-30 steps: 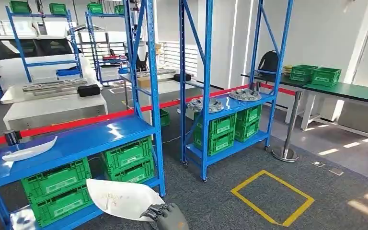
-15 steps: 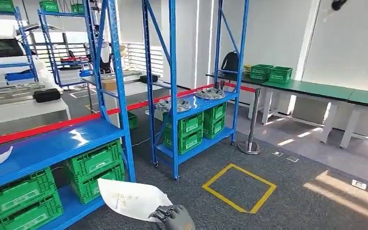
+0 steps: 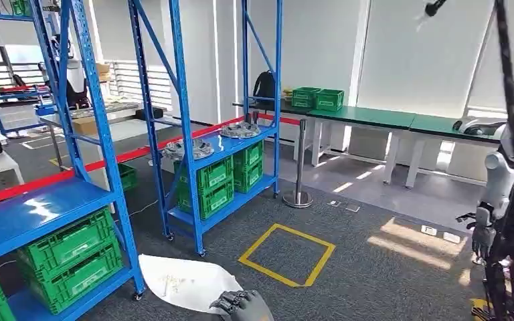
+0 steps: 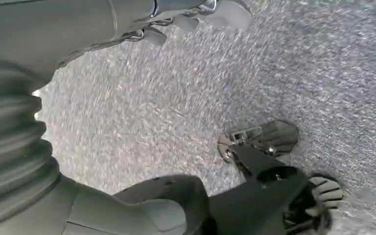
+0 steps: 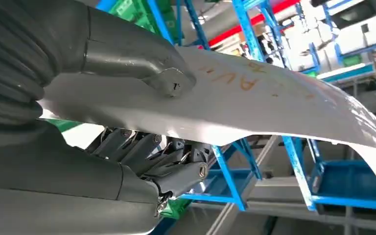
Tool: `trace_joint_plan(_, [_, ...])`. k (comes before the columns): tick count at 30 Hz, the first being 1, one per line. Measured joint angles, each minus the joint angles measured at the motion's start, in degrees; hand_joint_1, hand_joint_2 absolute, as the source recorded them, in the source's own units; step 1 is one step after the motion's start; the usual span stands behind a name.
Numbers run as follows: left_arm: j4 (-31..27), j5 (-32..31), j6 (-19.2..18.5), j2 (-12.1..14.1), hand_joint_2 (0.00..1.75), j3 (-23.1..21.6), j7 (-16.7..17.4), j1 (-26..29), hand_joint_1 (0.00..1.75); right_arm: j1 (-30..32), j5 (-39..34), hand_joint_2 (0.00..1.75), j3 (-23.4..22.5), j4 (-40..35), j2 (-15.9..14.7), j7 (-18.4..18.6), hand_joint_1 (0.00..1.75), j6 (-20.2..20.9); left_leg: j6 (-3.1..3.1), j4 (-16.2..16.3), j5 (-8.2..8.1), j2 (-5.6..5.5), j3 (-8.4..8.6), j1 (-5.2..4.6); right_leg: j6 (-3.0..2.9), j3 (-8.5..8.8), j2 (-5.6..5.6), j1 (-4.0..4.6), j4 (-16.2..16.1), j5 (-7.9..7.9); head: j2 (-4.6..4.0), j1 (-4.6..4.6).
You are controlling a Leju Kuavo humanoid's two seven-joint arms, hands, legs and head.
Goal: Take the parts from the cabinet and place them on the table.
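White part [image 3: 184, 282] apparently clamped in right hand [image 3: 241, 305].

We are seeing the white part [image 5: 284, 105] running off the right wrist picture's edge, the right hand's fingers [image 5: 142, 154] visible below it; the carpet [image 4: 176, 98] is blurring in the left wrist view
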Motion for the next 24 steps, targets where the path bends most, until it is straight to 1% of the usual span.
trace_joint_plan(1, [0.00,0.00,0.00,0.00,1.75,0.02,0.00,0.03,0.00,0.11,0.27,1.75,-0.04,0.00,-0.02,-0.04,1.75,0.05,0.43,0.15,0.03,0.56,-0.01,-0.27,0.52,-0.11,0.83,-0.06,-0.33,0.33,0.00,-0.04])
trace_joint_plan(2, [0.00,0.00,0.00,-0.02,1.75,0.02,-0.04,0.01,0.00,0.23,0.38,1.75,-0.22,0.00,-0.11,-0.04,1.75,0.07,0.90,-0.11,0.31,1.19,0.07,-0.28,0.97,-0.20,1.49,-0.13,-0.60,0.60,0.00,0.05])
trace_joint_plan(3, [-0.02,0.00,0.00,-0.18,1.75,0.02,-0.04,-0.06,0.00,0.35,0.46,1.75,-0.55,-0.02,-0.33,-0.04,1.75,0.09,1.56,-0.68,0.73,2.02,0.17,0.23,0.99,-0.37,0.27,-0.22,-0.33,0.38,0.00,0.07])
trace_joint_plan(4, [-0.07,-0.02,0.00,-0.22,1.75,0.02,-0.18,-0.10,0.00,0.22,0.48,1.75,-0.79,-0.09,-0.31,-0.04,1.75,0.09,1.77,-0.85,0.84,2.57,0.22,0.12,1.17,-0.97,-3.03,0.31,1.00,-0.61,0.00,0.43])
trace_joint_plan(5, [-0.07,-0.04,0.00,-0.24,1.75,0.02,-0.20,-0.07,0.00,0.07,0.57,1.75,-0.92,-0.18,-0.31,-0.07,1.75,0.11,2.19,-0.85,0.81,3.41,0.21,-0.04,1.38,-2.68,-5.01,0.37,4.57,-2.82,0.00,0.44])
trace_joint_plan(6, [-0.02,-0.11,0.00,-0.24,1.75,0.02,-0.20,0.11,0.00,0.10,0.57,1.75,-0.98,-0.28,-0.24,-0.07,1.75,0.13,2.29,-0.81,0.75,4.30,0.20,-0.18,1.54,-5.07,-5.83,0.32,9.80,-5.30,0.00,0.55])
trace_joint_plan(7, [-0.02,-0.13,0.00,-0.24,1.75,0.02,-0.20,0.22,0.00,0.31,0.64,1.75,-1.01,-0.28,-0.24,-0.07,1.75,0.18,2.39,-0.79,0.68,5.10,0.19,-0.24,1.63,-7.10,-6.09,0.29,14.22,-6.96,0.00,0.44])
trace_joint_plan(8, [-0.02,-0.20,0.00,-0.24,1.75,0.00,-0.20,0.26,0.00,0.63,0.66,1.75,-1.07,-0.28,-0.24,-0.07,1.75,0.24,2.43,-0.75,0.65,5.89,0.16,-0.28,1.69,-8.47,-6.19,0.29,17.22,-7.70,0.00,0.53])
trace_joint_plan(9, [-0.02,-0.28,-0.02,-0.24,1.75,0.02,-0.20,0.25,0.00,0.90,0.66,1.75,-1.16,-0.28,-0.26,-0.06,1.75,0.24,2.44,-0.69,0.58,6.63,0.16,-0.29,1.66,-8.39,-6.29,0.29,17.14,-7.09,0.00,0.53])
trace_joint_plan(10, [-0.02,-0.35,-0.02,-0.26,1.75,0.02,-0.20,0.23,0.00,0.97,0.64,1.75,-1.25,-0.28,-0.28,-0.07,1.75,0.24,2.40,-0.61,0.47,7.33,0.18,-0.30,1.57,-6.98,-6.43,0.30,14.59,-5.51,0.00,0.55])
trace_joint_plan(11, [-0.02,-0.37,-0.02,-0.31,1.75,0.02,-0.20,0.21,0.00,0.88,0.64,1.75,-1.31,-0.28,-0.31,-0.06,1.75,0.24,2.26,-0.46,0.28,8.16,0.23,-0.30,1.35,-3.86,-6.96,0.36,8.99,-2.98,0.00,0.55])
trace_joint_plan(12, [-0.02,-0.37,-0.02,-0.35,1.75,0.02,-0.20,0.17,0.00,0.77,0.64,1.75,-1.33,-0.33,-0.31,-0.07,1.75,0.24,2.06,-0.29,0.06,8.82,0.35,-0.31,1.11,-0.70,-8.35,0.50,3.56,-1.03,0.00,0.57])
trace_joint_plan(13, [-0.02,-0.37,-0.02,-0.33,1.75,0.02,-0.20,0.12,0.00,0.70,0.64,1.75,-1.36,-0.48,-0.28,-0.07,1.75,0.24,1.81,-0.15,-0.17,9.35,0.43,-0.47,0.64,0.85,-10.91,0.87,-0.08,-1.26,0.00,0.57])
trace_joint_plan(14, [-0.02,-0.37,-0.02,-0.37,1.75,0.02,-0.22,0.05,0.00,0.72,0.66,1.75,-1.36,-0.59,-0.24,-0.09,1.75,0.24,1.39,-0.02,-0.43,9.82,0.47,-0.82,0.37,1.02,-10.56,1.08,-0.18,-0.80,0.00,0.33])
trace_joint_plan(15, [-0.02,-0.39,-0.02,-0.35,1.75,0.02,-0.20,0.04,0.00,0.72,0.66,1.75,-1.38,-0.63,-0.22,-0.09,1.75,0.24,1.08,-0.26,-0.43,10.17,0.62,-0.73,0.06,0.92,-9.95,1.22,0.07,-0.92,0.00,0.46])
trace_joint_plan(17, [-0.02,-0.44,-0.09,-0.42,1.75,0.00,-0.20,-0.06,0.00,0.81,0.66,1.75,-1.51,-0.63,-0.53,-0.13,1.75,0.24,0.47,-0.76,-0.42,11.29,1.20,-0.74,-0.51,0.74,-8.72,1.40,-0.09,-0.86,0.00,0.33])
trace_joint_plan(18, [-0.04,-0.46,-0.11,-0.48,1.75,0.00,-0.17,-0.14,0.00,0.86,0.73,1.75,-1.60,-0.68,-0.59,-0.15,1.75,0.24,-0.07,-0.58,-0.73,10.79,1.23,-0.60,-1.08,1.13,-8.11,0.64,-0.73,-0.40,0.00,0.31])
trace_joint_plan(19, [-0.04,-0.50,-0.15,-0.46,1.75,0.00,-0.20,-0.18,0.00,0.82,0.79,1.75,-1.66,-0.74,-0.61,-0.20,1.75,0.20,-0.36,0.27,-1.54,7.87,0.86,-0.45,-1.24,1.20,-7.66,0.57,-0.93,-0.31,0.00,0.26])
trace_joint_plan(20, [-0.02,-0.52,-0.20,-0.48,1.75,0.00,-0.11,-0.14,0.00,0.74,0.79,1.75,-1.77,-0.76,-0.59,-0.15,1.75,0.22,-0.45,3.44,-3.72,6.08,-0.47,-0.36,-1.55,1.16,-7.20,0.51,-0.93,-0.28,0.00,0.11])
trace_joint_plan(21, [-0.02,-0.52,-0.26,-0.46,1.75,0.00,0.00,-0.05,0.00,0.80,0.81,1.75,-1.79,-0.76,-0.44,-0.17,1.75,0.20,-0.54,7.62,-5.90,5.48,-2.35,-0.33,-1.70,1.14,-6.64,0.51,-0.93,-0.29,0.00,0.00])
trace_joint_plan(22, [0.00,-0.55,-0.35,-0.46,1.75,0.00,0.11,0.04,0.00,0.96,0.99,1.75,-1.79,-0.76,-0.44,-0.20,1.75,0.24,-0.65,12.05,-7.75,5.24,-4.42,-0.35,-1.72,1.14,-5.95,0.57,-0.92,-0.30,0.00,0.00])
trace_joint_plan(23, [0.00,-0.55,-0.35,-0.48,1.75,0.00,0.15,0.11,0.00,1.17,1.05,1.75,-1.79,-0.76,-0.44,-0.22,1.75,0.24,-0.71,15.49,-8.68,5.15,-6.18,-0.36,-1.72,1.11,-5.27,0.62,-0.88,-0.30,0.00,-0.04])
trace_joint_plan(24, [0.02,-0.57,-0.37,-0.48,1.75,0.00,0.15,0.15,0.00,1.38,1.16,1.75,-1.79,-0.76,-0.44,-0.17,1.75,0.26,-0.69,16.45,-8.13,5.11,-6.89,-0.35,-1.71,1.12,-4.50,0.62,-0.81,-0.30,0.00,-0.02])
